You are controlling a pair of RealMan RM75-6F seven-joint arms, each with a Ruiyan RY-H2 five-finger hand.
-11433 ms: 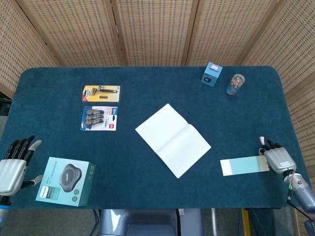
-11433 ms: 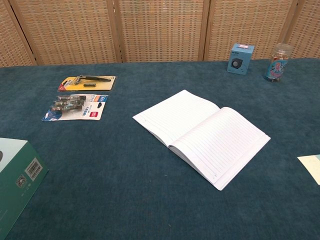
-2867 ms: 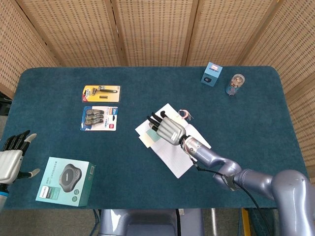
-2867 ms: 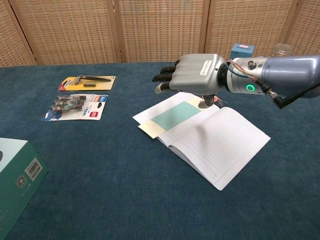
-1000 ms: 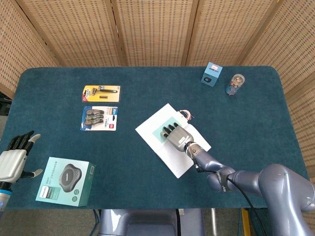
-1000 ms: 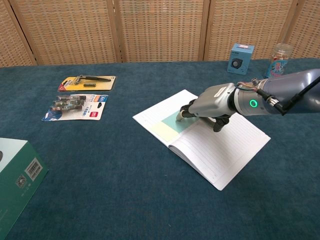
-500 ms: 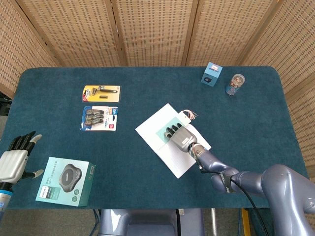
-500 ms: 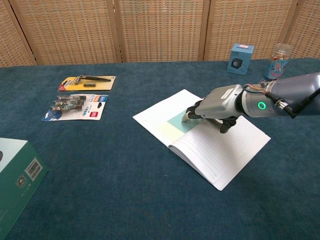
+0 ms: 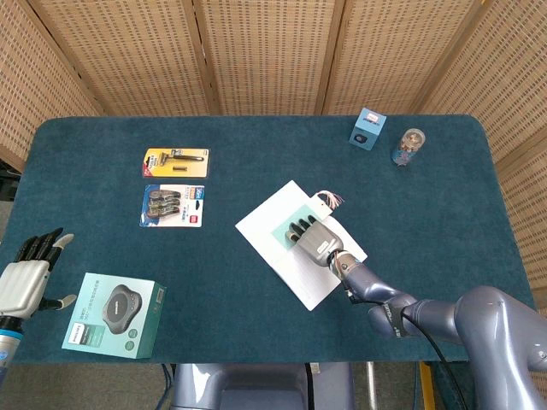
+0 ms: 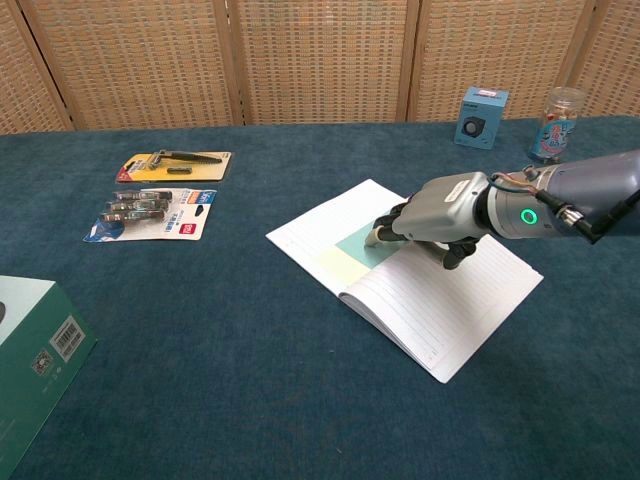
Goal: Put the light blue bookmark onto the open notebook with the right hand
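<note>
The open notebook (image 9: 338,256) (image 10: 455,305) lies in the middle of the blue table. On its left page lies the light blue bookmark (image 9: 283,234) (image 10: 357,246), flat, with its cream end (image 10: 329,263) toward the page's bottom edge. My right hand (image 9: 315,239) (image 10: 442,218) is low over the notebook's fold, palm down, and its fingertips (image 10: 384,232) rest on the bookmark's middle. It holds nothing. My left hand (image 9: 26,278) hovers at the table's front left edge, fingers spread and empty; the chest view does not show it.
A razor pack (image 9: 175,161) (image 10: 172,164) and a clip pack (image 9: 173,206) (image 10: 152,214) lie at the left. A green box (image 9: 111,314) (image 10: 30,350) stands front left. A small blue box (image 9: 367,129) (image 10: 481,117) and a jar (image 9: 409,147) (image 10: 555,125) stand back right.
My right hand has moved left from the table's right side onto the notebook, bringing the bookmark with it. The bookmark now lies flat on the left page. The left hand has hardly moved.
</note>
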